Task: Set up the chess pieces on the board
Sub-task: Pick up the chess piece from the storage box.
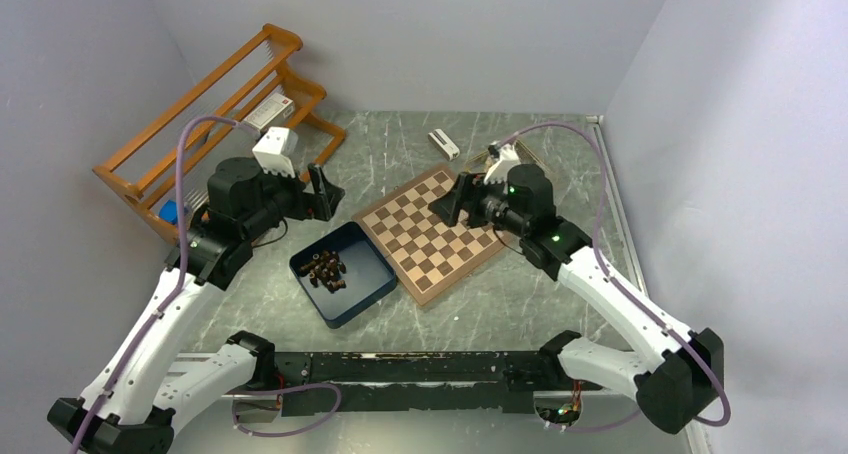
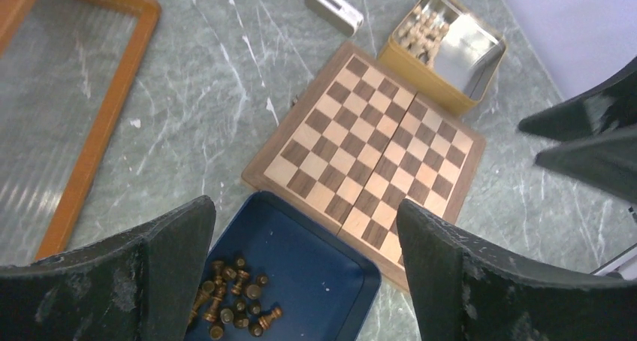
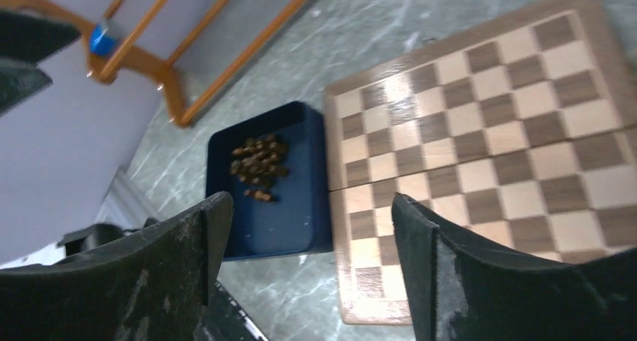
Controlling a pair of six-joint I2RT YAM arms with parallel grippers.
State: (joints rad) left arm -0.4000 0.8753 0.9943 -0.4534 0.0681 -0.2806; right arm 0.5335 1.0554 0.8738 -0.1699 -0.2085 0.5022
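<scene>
Several dark brown chess pieces (image 1: 326, 270) lie in a heap inside the dark blue box (image 1: 368, 276); they also show in the left wrist view (image 2: 233, 296) and the right wrist view (image 3: 258, 163). The board (image 1: 432, 232) lies flat beside the box with no pieces on it (image 2: 368, 153) (image 3: 488, 146). My left gripper (image 1: 326, 192) hovers open and empty above the box's far-left side (image 2: 304, 209). My right gripper (image 1: 448, 200) hangs open and empty above the board's far part, facing the box (image 3: 309, 206).
A wooden rack (image 1: 215, 104) stands at the back left. A small white box (image 2: 334, 8) lies beyond the board. A yellow tin (image 2: 443, 48) with pale pieces sits at the board's far corner, mostly hidden behind my right arm in the top view.
</scene>
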